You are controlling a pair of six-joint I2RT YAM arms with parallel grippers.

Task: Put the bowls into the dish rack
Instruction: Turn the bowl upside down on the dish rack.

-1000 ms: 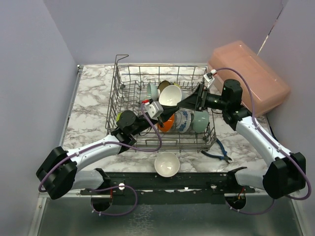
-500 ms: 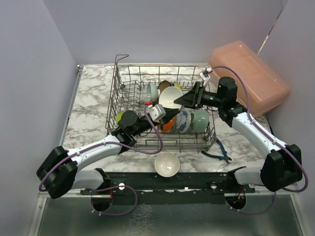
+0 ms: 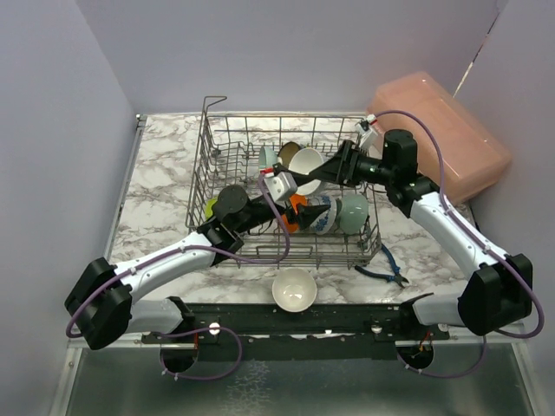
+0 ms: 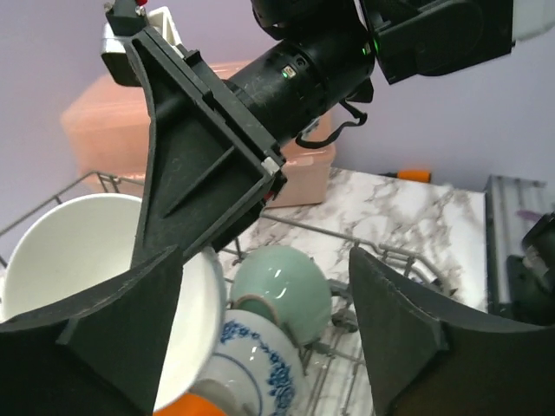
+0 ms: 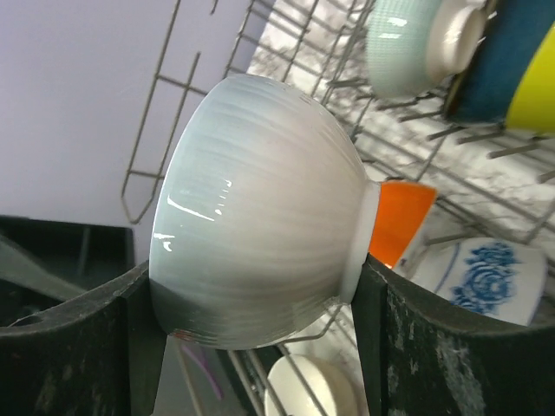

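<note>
The grey wire dish rack [image 3: 227, 146] holds several bowls on edge. My right gripper [image 3: 307, 172] [image 5: 258, 282] is shut on a white bowl [image 3: 305, 161] [image 5: 260, 208], one finger at its rim and the other at its foot, above the rack's middle. My left gripper [image 3: 297, 198] [image 4: 264, 347] is open just beside that white bowl [image 4: 78, 260], holding nothing. Below them sit a mint green bowl [image 3: 354, 211] [image 4: 282, 290], a blue-patterned bowl [image 3: 323, 212] [image 4: 251, 364] and an orange bowl [image 3: 295, 218] [image 5: 399, 221]. A cream bowl [image 3: 294, 289] stands on the table in front of the rack.
A pink translucent box [image 3: 442, 134] lies at the back right. Blue-handled pliers [image 3: 383, 269] lie on the marble right of the rack's front corner. More bowls stand at the rack's back [image 3: 270, 159], and a yellow-green one [image 3: 210, 205] sits at its left side. Grey walls enclose the table.
My left gripper has opened beside the white bowl. My right gripper has closed on that bowl and drawn a little toward the rack's back.
</note>
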